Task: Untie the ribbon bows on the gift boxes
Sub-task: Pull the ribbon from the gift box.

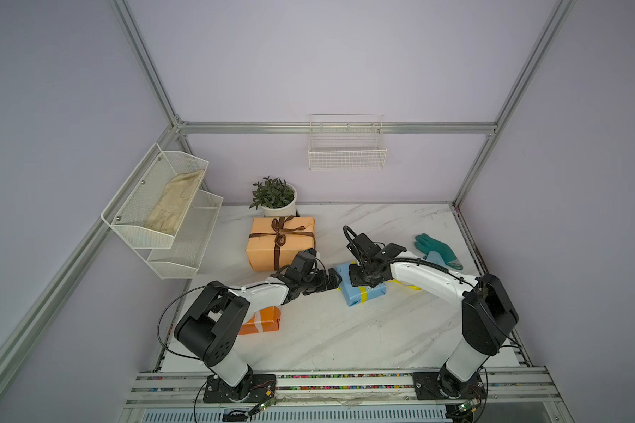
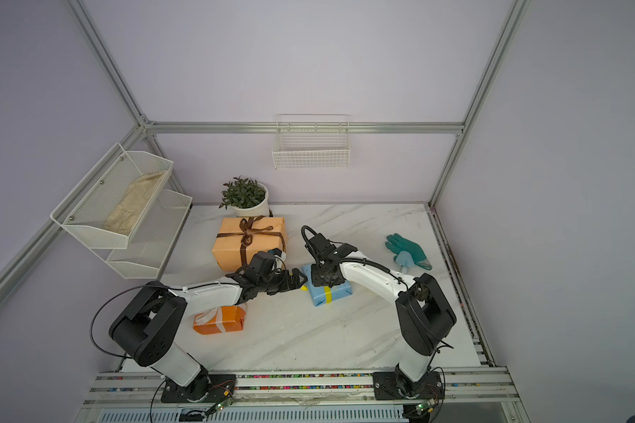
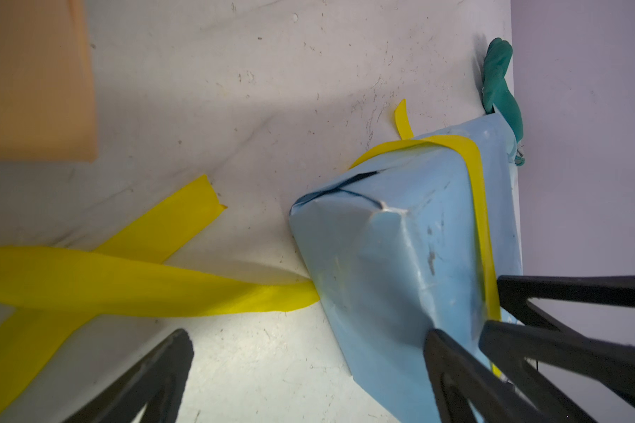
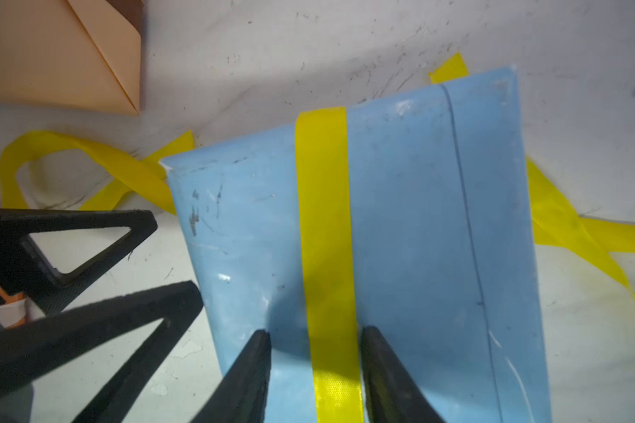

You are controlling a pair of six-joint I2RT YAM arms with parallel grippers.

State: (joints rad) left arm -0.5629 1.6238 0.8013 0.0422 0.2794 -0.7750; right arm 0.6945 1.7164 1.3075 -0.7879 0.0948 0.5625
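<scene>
The yellow ribbon [image 4: 323, 219] is a thin, flat, shiny strip. One band of it runs straight over the top of the small blue box [image 4: 418, 219], across its short way. The rest lies loose and curly on the marble table [image 1: 327, 340] on both sides of the box. I think its bow is undone but the ribbon is not pulled off yet.

The box sits near the middle of the table. Its paper is smooth but dented and scuffed.

The right gripper [image 4: 316, 331] is over the box top, pointing down. Its two fingers are apart, one on each side of the band, not pinching it. It is the nearer one.

The left gripper [image 1: 335, 280] is wide open and empty, just beside the box's end, by a loose loop.

Farther back, the big peach box [image 1: 264, 256] has its brown bow [image 1: 280, 236] tied. The orange box [image 2: 231, 322] with the white ribbon [image 2: 217, 318] sits by the left arm.
</scene>
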